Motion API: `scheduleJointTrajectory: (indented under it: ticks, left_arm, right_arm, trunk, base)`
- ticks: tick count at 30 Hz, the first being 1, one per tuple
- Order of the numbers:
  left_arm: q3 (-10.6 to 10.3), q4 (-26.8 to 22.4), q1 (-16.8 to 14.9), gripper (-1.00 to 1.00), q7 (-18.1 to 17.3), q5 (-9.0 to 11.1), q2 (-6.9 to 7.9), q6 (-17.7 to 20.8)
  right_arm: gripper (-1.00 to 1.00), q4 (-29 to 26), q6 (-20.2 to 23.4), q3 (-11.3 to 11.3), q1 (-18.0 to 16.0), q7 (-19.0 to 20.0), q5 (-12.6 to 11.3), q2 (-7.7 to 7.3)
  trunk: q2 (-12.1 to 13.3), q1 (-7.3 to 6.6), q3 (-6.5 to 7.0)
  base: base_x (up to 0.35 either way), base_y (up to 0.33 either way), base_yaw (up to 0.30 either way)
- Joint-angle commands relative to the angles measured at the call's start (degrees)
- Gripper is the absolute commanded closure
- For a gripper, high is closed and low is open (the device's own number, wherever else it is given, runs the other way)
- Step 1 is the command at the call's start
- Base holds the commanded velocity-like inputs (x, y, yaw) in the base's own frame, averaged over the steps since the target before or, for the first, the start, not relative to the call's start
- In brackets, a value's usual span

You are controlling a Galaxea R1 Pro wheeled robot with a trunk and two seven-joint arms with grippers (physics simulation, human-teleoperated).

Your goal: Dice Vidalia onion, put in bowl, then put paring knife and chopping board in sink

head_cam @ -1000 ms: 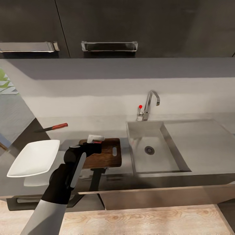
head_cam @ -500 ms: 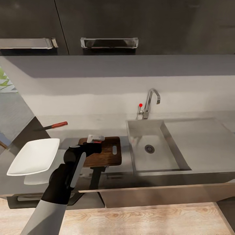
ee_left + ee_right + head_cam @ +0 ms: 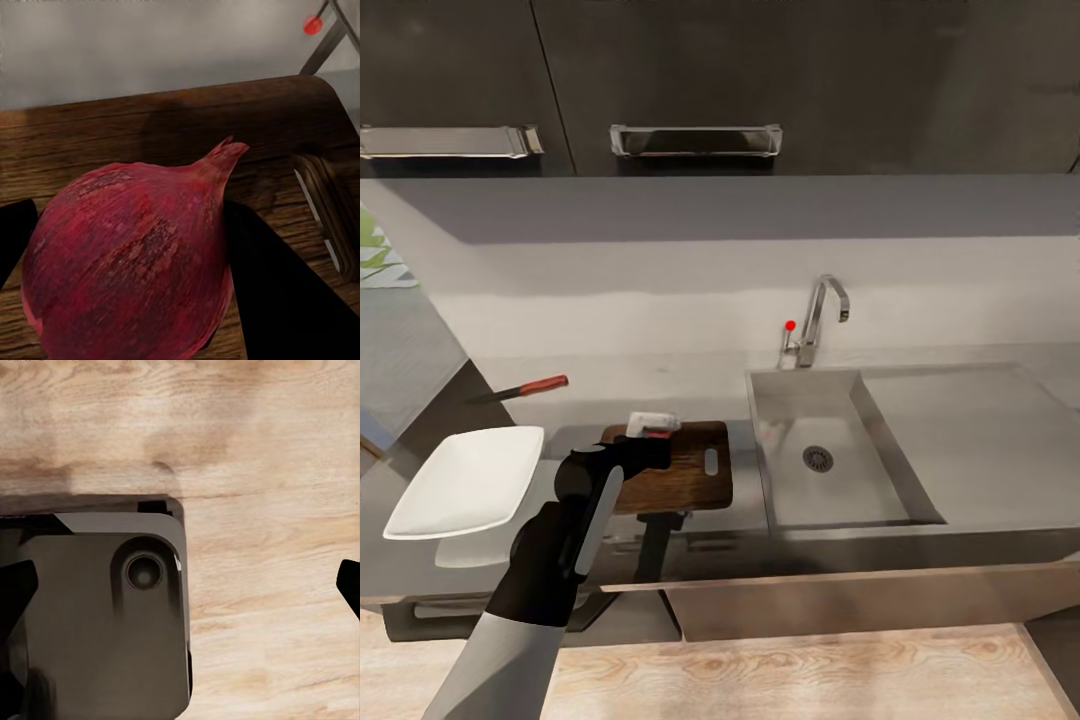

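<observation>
Counter (image 3: 660,385): long grey top, dark cabinets with steel handles above it.
Sink (image 3: 810,455): steel basin set into the counter's right half, round drain at the bottom, flat drainer on its right side, chrome tap (image 3: 822,318) with a red-tipped lever at the back edge.
Bowl (image 3: 465,482): white, square, at the counter's left end near the front edge.
Board (image 3: 690,470): dark wood, near the counter's front edge, just beside the sink's left wall, handle slot toward the sink.
Left arm: black forearm reaches up over the front edge to the board's left part.
Left gripper (image 3: 652,428): over the board's back left corner, closed around the onion (image 3: 131,262). In the left wrist view the onion is whole, dark red-purple skin, pointed tip, sitting between the two black fingers (image 3: 281,285) over the board's wood grain.
Knife (image 3: 520,390): lies flat toward the counter's back left, behind the bowl, reddish handle pointing right, well apart from the board.
Right gripper: the right wrist view looks down at wood floor and a dark part of the robot base; only dark finger edges at the frame sides, can't tell how the jaws stand.
</observation>
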Motion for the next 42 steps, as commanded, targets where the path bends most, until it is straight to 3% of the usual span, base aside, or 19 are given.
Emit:
scheduleJointTrajectory:
  ticks: [1, 15, 42]
  left_arm:
    - [0.02, -0.02, -0.06, 1.0, -0.04, 0.28, -0.01, 0.24]
    - [0.04, 0.26, -0.06, 1.0, -0.04, 0.29, 0.07, 0.24]
    - [0.04, 0.29, -0.07, 1.0, -0.03, 0.3, 0.07, 0.24]
  right_arm:
    - [-1.0, 0.03, -0.18, 0.51, -0.03, -0.1, -0.55, 0.01]
    - [-1.0, 0.03, -0.18, 0.5, -0.03, -0.1, -0.64, 0.03]
    - [-1.0, 0.05, -0.17, 0.51, -0.03, -0.12, -0.64, 0.03]
  trunk:
    - [-0.1, 0.03, -0.09]
    - [-0.1, 0.03, -0.24]
    - [-0.1, 0.03, -2.53]
  base:
    - [-0.08, 0.0, 0.0]
    - [-0.017, 0.001, 0.0]
    - [0.0, 0.008, 0.0]
